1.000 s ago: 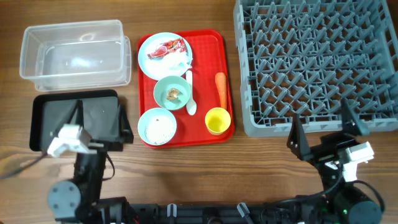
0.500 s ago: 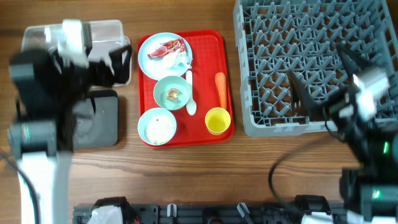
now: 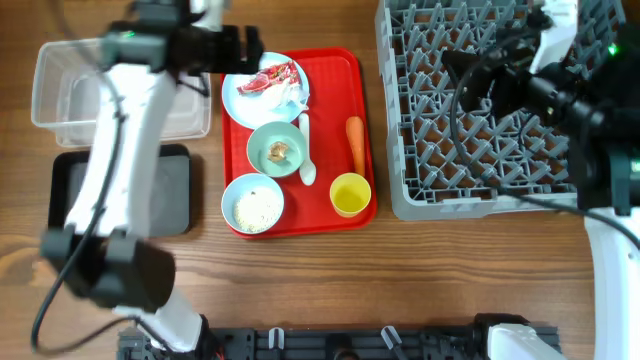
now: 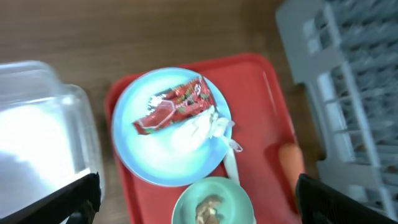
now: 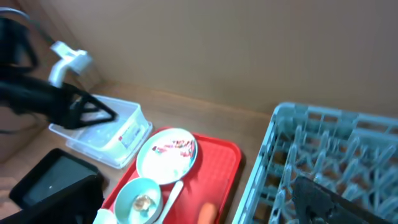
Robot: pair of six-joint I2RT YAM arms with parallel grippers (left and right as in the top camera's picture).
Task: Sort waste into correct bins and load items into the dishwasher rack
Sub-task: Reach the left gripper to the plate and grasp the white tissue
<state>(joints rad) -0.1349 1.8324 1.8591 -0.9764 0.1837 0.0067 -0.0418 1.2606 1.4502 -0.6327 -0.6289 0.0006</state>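
Note:
On the red tray (image 3: 330,100) a pale-blue plate (image 3: 245,100) holds a red wrapper (image 3: 268,78) and a white tissue (image 3: 291,93). In front of it stand a mint bowl (image 3: 258,140) with a brown lump (image 3: 279,152), a bowl (image 3: 228,200) of rice (image 3: 255,207), a white spoon (image 3: 305,150), a carrot (image 3: 355,140) and a yellow cup (image 3: 350,193). My left gripper (image 3: 240,50) hangs open and empty above the plate (image 4: 149,155), with the wrapper (image 4: 174,106) below it. My right gripper (image 3: 462,85) is open and empty above the grey rack (image 3: 440,195).
The clear tub (image 3: 70,95) stands at the far left, partly under my left arm. The black tray (image 3: 70,190) lies in front of the tub. The rack fills the right side of the table, and bare wood runs along the front edge.
Both arms have moved from the front edge and swung back. The left is now over the plate by the tub and the right over the rack. The objects have not moved.

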